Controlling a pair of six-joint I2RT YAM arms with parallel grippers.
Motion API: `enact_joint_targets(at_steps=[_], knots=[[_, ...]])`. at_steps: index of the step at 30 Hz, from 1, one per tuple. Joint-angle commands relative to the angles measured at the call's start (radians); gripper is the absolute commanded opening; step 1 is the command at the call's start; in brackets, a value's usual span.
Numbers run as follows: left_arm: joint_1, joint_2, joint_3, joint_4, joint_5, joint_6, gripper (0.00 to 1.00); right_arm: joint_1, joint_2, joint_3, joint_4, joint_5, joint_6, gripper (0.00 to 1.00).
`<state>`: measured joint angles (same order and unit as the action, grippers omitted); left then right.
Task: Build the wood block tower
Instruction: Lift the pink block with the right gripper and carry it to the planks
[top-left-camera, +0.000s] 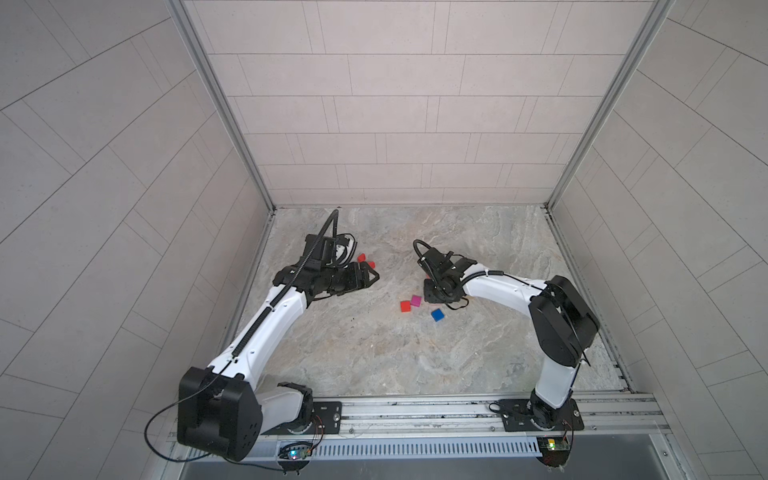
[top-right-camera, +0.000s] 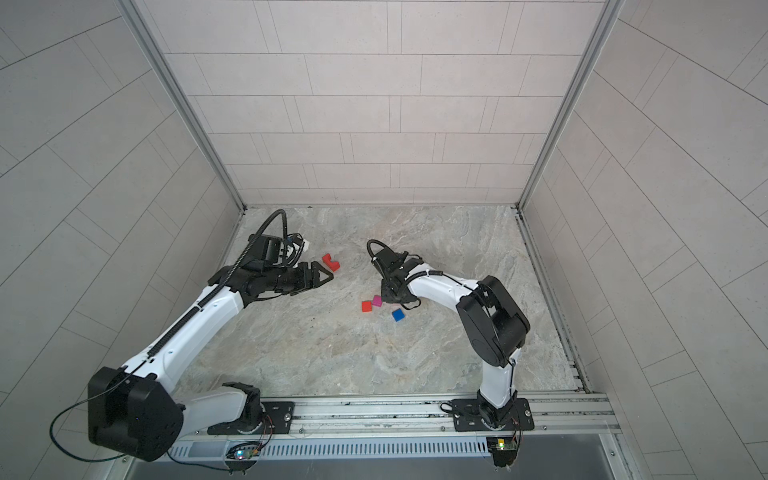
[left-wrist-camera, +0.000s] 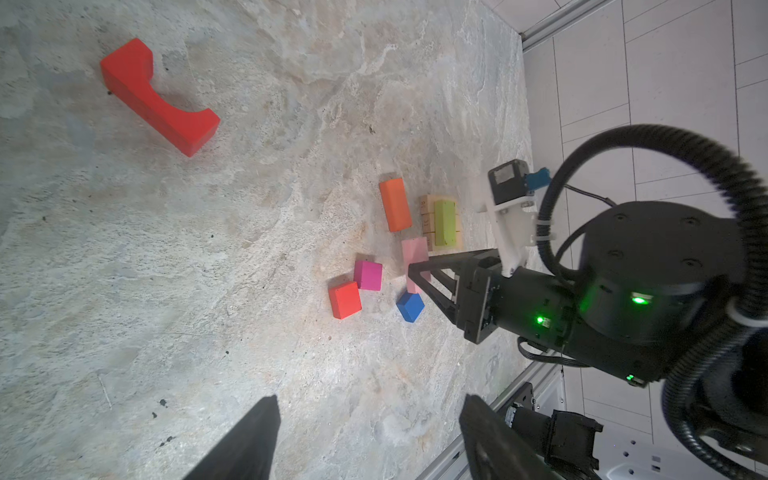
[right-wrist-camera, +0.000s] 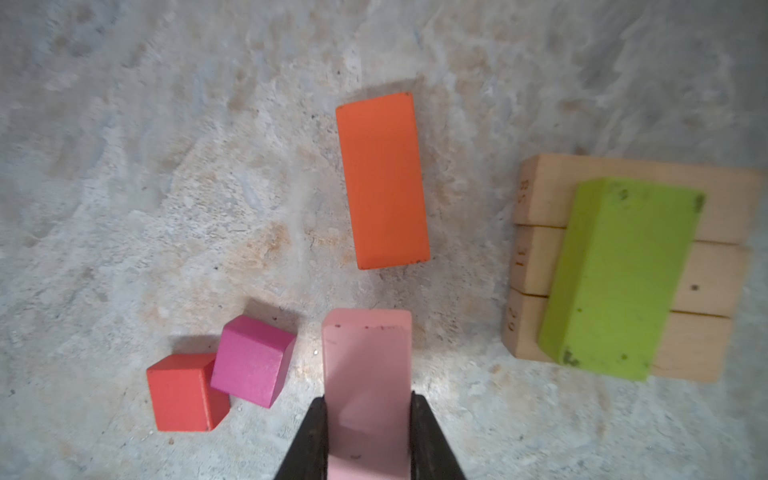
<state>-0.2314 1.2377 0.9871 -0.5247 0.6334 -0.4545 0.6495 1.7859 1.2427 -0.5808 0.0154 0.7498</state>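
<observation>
The right gripper (right-wrist-camera: 369, 399) is clamped on the pink oblong (right-wrist-camera: 365, 353), its dark jaws pressed flat against the two long sides near one end; whether the block is clear of the table I cannot tell. The left gripper (left-wrist-camera: 370, 409) stands apart and empty, well off to the side, with the red notched piece (left-wrist-camera: 160, 97) lying loose ahead of it. The wood block tower (left-wrist-camera: 442, 224) is only begun, I judge: three tan bars (right-wrist-camera: 536, 257) lie side by side as a flat base and the lime oblong (right-wrist-camera: 619, 278) rests across them, slightly skewed. This start sits just beside the right gripper, and the arm hides it in both top views. Left to place are the pink block now held, the orange oblong (right-wrist-camera: 382, 180) lying flat between the base and the cubes, the magenta cube (right-wrist-camera: 253, 359) and red cube (right-wrist-camera: 180, 392), which sit corner to corner and seem to touch, the blue cube (left-wrist-camera: 410, 306) nearby, and the notched piece. The tan bars are bare wood with small dark numerals on their ends; the coloured blocks wear matt paint with sharp edges, the lime one scuffed at its corners. The notched piece has a curved hollow along one side. The tabletop (top-left-camera: 374, 353) is mottled grey and tan, like stone
</observation>
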Motion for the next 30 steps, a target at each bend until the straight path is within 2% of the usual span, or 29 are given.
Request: enact_joint_targets(at_steps=[1, 11, 17, 24, 30], knots=[[0.002, 0.010, -0.016, 0.024, 0.023, -0.011, 0.76, -0.025, -0.081, -0.006, -0.034, 0.017, -0.048, 0.01], [-0.017, 0.023, -0.023, 0.047, 0.034, -0.027, 0.75, -0.131, -0.173, -0.038, -0.094, -0.023, -0.135, 0.02], [-0.062, 0.022, -0.028, 0.074, 0.030, -0.043, 0.76, -0.205, -0.226, -0.077, -0.095, -0.067, -0.180, 0.02], [-0.120, 0.033, -0.047, 0.171, 0.026, -0.102, 0.76, -0.305, -0.240, -0.104, -0.087, -0.155, -0.247, 0.02], [-0.172, 0.091, -0.054, 0.260, 0.005, -0.160, 0.76, -0.361, -0.235, -0.119, -0.075, -0.185, -0.269, 0.03]])
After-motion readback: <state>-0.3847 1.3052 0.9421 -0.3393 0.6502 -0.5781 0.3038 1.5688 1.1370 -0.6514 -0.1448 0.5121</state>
